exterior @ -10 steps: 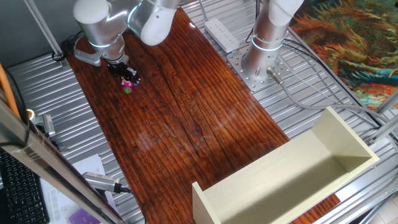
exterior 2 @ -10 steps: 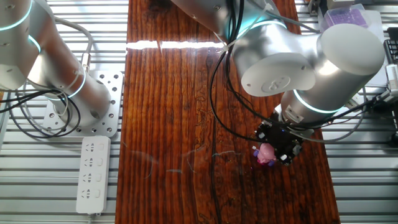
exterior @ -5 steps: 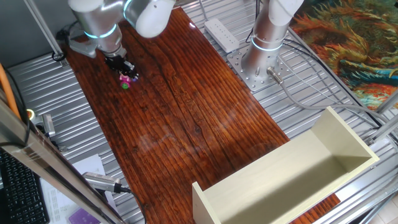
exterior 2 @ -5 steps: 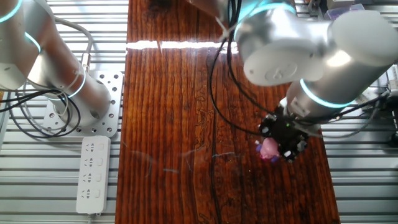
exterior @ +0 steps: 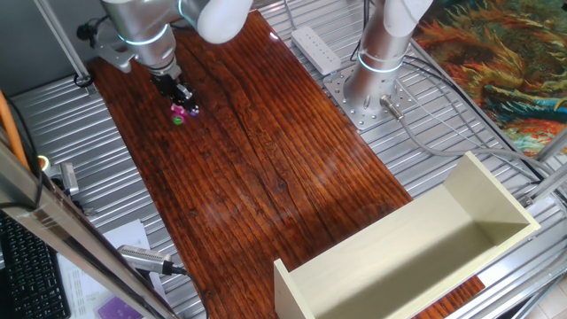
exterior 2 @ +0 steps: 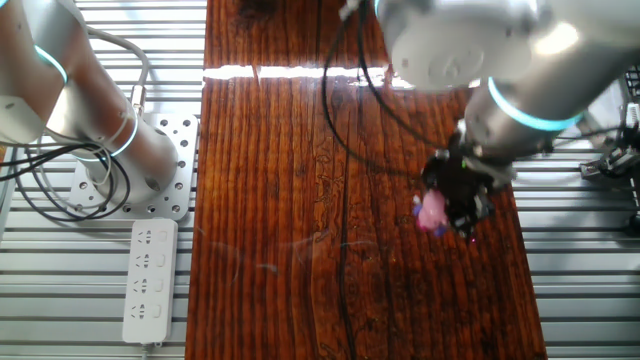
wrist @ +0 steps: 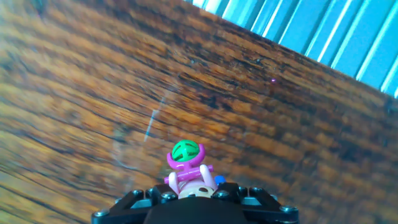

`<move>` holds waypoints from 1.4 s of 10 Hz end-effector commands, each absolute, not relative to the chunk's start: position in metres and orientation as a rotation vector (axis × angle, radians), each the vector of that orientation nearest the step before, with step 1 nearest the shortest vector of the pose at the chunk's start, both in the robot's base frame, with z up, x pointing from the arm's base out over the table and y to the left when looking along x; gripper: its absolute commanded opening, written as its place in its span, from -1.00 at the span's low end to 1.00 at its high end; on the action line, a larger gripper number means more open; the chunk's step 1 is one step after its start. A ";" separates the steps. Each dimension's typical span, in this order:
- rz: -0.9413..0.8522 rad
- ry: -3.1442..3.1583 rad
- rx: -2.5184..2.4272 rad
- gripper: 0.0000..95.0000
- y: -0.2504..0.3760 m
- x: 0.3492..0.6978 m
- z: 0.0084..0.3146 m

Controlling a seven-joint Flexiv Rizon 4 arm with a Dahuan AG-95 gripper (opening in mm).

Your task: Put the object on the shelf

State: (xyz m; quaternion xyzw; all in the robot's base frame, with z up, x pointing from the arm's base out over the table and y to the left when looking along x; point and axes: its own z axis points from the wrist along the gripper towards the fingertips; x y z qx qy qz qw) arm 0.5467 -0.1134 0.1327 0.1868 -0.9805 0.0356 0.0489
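Observation:
The object, a tiny pink toy figure (exterior: 180, 112) with purple and green bits, is held in my gripper (exterior: 177, 99) a little above the wooden table at its far left end. The other fixed view shows its round pink head (exterior 2: 432, 211) between the black fingers of my gripper (exterior 2: 452, 204). In the hand view the toy (wrist: 186, 163) sticks out past the finger tips with its green end forward. The shelf (exterior: 416, 252), a large cream open box, lies at the near right end of the table, far from the gripper.
A second arm's base (exterior: 372, 84) stands on a metal plate beside the table, with cables and a white power strip (exterior: 316, 48) near it. A metal slatted surface (exterior: 62, 124) surrounds the wooden board. Papers and tools (exterior: 142, 259) lie at the near left.
My gripper has risen from the table with the toy in it and shifted slightly toward the table's far end. The shelf has not moved.

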 end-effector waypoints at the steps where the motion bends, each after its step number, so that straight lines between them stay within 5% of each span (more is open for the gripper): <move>1: -0.009 -3.032 0.385 -1.00 -0.087 0.546 0.161; 10: -0.064 -3.048 0.243 -1.00 -0.085 0.546 0.163; 14: -0.056 -3.024 0.139 -1.00 -0.050 0.537 0.193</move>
